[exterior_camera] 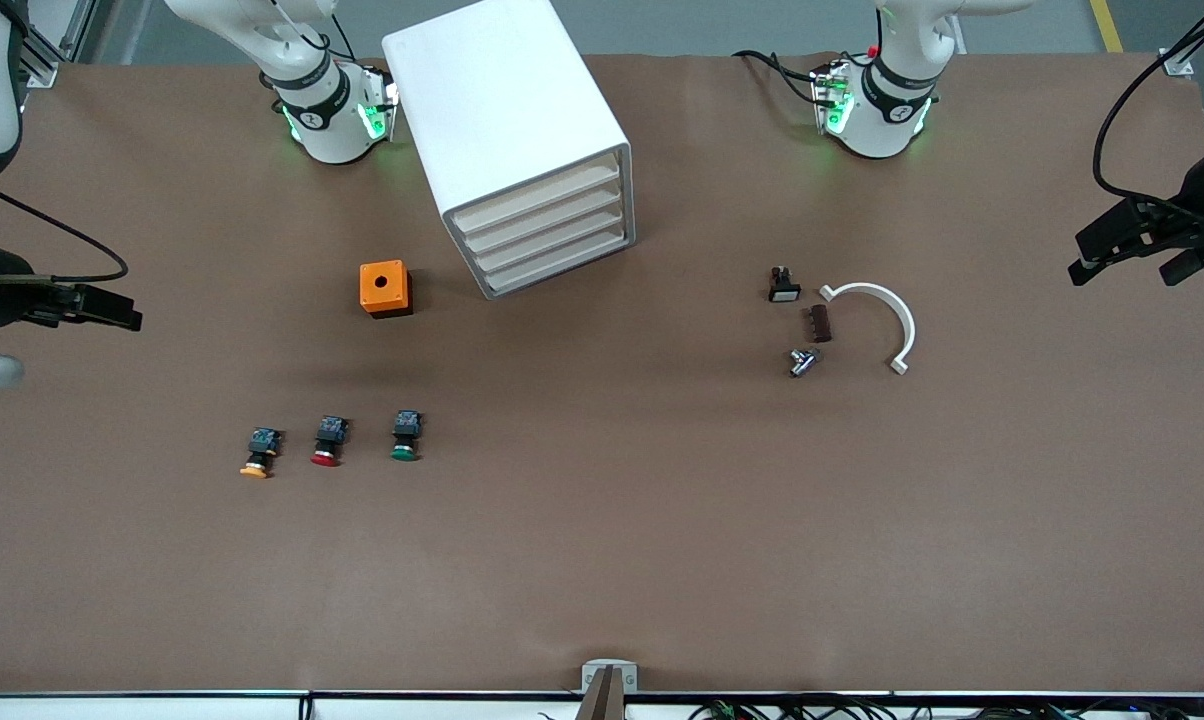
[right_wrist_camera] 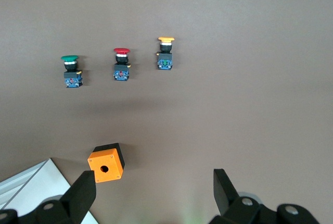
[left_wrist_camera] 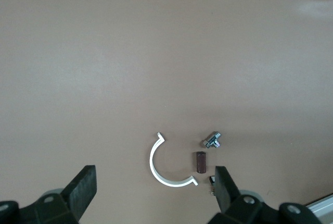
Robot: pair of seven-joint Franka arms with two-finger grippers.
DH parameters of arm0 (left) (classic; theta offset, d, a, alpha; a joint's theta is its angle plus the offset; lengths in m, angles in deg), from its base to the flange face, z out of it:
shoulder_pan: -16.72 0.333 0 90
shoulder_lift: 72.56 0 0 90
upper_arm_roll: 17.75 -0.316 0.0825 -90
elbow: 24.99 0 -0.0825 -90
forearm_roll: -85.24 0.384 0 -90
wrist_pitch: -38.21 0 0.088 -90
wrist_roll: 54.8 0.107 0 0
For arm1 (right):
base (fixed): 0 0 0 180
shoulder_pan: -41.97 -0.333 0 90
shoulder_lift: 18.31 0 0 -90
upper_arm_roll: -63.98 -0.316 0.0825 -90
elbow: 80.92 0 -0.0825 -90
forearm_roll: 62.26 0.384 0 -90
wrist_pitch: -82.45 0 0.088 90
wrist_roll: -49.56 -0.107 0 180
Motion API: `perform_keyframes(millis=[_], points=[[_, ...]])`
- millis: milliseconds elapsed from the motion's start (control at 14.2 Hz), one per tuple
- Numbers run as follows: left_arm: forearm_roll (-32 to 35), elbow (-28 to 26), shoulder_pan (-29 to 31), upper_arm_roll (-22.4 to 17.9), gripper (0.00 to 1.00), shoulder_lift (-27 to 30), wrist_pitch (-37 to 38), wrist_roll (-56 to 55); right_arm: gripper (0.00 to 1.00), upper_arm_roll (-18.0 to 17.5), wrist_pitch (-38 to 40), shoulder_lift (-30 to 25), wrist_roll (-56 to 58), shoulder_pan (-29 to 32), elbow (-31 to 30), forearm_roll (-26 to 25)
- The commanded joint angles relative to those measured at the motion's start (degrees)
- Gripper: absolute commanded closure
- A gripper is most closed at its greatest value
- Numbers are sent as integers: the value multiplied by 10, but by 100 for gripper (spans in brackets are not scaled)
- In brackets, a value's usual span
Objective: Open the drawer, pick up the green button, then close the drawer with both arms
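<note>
Up near the robots' bases sits the cabinet (exterior_camera: 507,130), turned at an angle, with all four cream drawer fronts flush. Whichever drawer (exterior_camera: 537,195) gets picked is not open yet. Both arms are out at the table ends: the left gripper (exterior_camera: 1132,248) hangs over its end with fingers wide apart and nothing between them, and the right gripper (exterior_camera: 97,305) does the same over the other end.

The odd bit is that the button (exterior_camera: 406,436) with the green cap is already out on the table, nearer the front camera than the cabinet, in a row beside the red button (exterior_camera: 328,441) and the orange-capped button (exterior_camera: 259,453). An orange box (exterior_camera: 386,288) with a hole in its top sits between that row and the cabinet.

Stuff I'd worry about:
- The drawer fronts look identical and tightly stacked, so it's easy to hook the wrong one, or catch two edges at once.
- The cabinet is skewed, so a straight pull could drag the whole thing instead of sliding the drawer — probably why the other arm should brace it.
- The three buttons sit close together and look the same apart from cap colour; a sloppy approach could nudge the red one or grab it by mistake.
- The buttons look top-heavy lying there, so a pinch on the round cap might let one roll away.

The white curved bracket (exterior_camera: 887,320) and small parts near it, toward the left arm's end, seem well clear.
</note>
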Motion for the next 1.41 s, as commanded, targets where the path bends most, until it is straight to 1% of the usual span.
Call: perform_keyframes(millis=[0,211,282,352,423,493,705,916,1127,1339], points=[[7,15,-2,-1,0,-6,11,0,0,-10,9,-1,4,10,31,-8],[6,16,-1,-1,0,-6,10,0,0,-7,10,-1,8,17,40,0],[6,16,-2,-1,0,-6,10,0,0,-8,14,-4,9,37,41,14],[6,16,-2,-1,0,-6,10,0,0,-9,31,-8,6,40,42,30],[6,15,-2,-1,0,-7,10,0,0,-11,56,-14,3,38,44,30],[6,15,-2,-1,0,-6,10,0,0,-12,56,-25,4,34,44,24],[6,16,-5,-1,0,-6,10,0,0,-11,63,-51,4,31,35,27],[6,15,-7,-1,0,-6,10,0,0,-11,61,-67,4,29,18,26],[6,15,-7,-1,0,-7,10,1,0,-11,51,-92,4,13,-8,25],[11,14,-7,-1,0,-16,13,4,0,-7,11,-130,4,5,-61,23]])
